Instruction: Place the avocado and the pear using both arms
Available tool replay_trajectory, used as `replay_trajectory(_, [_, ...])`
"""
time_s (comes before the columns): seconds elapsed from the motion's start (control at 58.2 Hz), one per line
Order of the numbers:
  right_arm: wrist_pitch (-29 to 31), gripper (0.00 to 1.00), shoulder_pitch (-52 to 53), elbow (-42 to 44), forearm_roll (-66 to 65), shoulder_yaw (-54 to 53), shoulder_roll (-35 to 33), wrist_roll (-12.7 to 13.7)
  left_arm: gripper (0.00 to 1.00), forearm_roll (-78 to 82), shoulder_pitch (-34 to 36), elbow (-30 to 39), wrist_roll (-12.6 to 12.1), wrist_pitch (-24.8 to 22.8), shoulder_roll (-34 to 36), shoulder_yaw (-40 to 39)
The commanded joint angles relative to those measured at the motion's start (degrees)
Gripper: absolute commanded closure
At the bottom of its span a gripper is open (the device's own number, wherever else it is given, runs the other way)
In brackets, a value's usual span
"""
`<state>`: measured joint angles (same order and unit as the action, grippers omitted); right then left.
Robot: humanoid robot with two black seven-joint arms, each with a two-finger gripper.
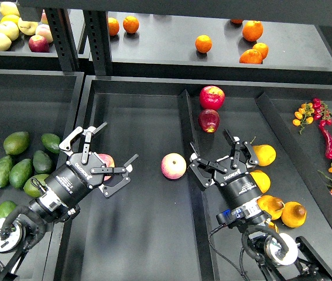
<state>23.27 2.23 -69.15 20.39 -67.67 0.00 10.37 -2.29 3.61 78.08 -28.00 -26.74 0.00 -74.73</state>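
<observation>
Left gripper (104,155) sits centre-left of frame, fingers spread wide, nothing held; a red-yellow apple (105,163) lies just under/behind it, not gripped. Avocados (17,142) are clustered in the left bin, lower-left of that gripper; several look alike, so which one is the target can't be told; nearest one (51,142) lies just left of the gripper, long axis roughly along the frame's horizontal; the left arm is clearly the closer one.

Right gripper (221,153) sits centre-right, also open and empty. Pears lie in the channel to its right and lower right; the pear (293,214) with the dark blotch looks to be the one at lower right, beside the arm's wrist, so the gripper would need to pull back and right to reach it; a cleaner yellow pear (264,154) is almost touching the right fingers.

White lettering shows on both gripper bodies, too small to read; another apple (173,165) sits between the grippers.
</observation>
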Motion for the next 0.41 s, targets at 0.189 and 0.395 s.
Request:
replay_trajectory(0.189, [0.11,0.01,-0.38,-0.46,0.00,0.00,0.00,0.00,0.00,0.00,0.00,0.41,0.00,-0.07,0.00,0.29])
replay_trajectory(0.395, [0.20,0.01,-0.73,-0.81,0.00,0.00,0.00,0.00,0.00,0.00,0.00,0.41,0.00,-0.07,0.00,0.29])
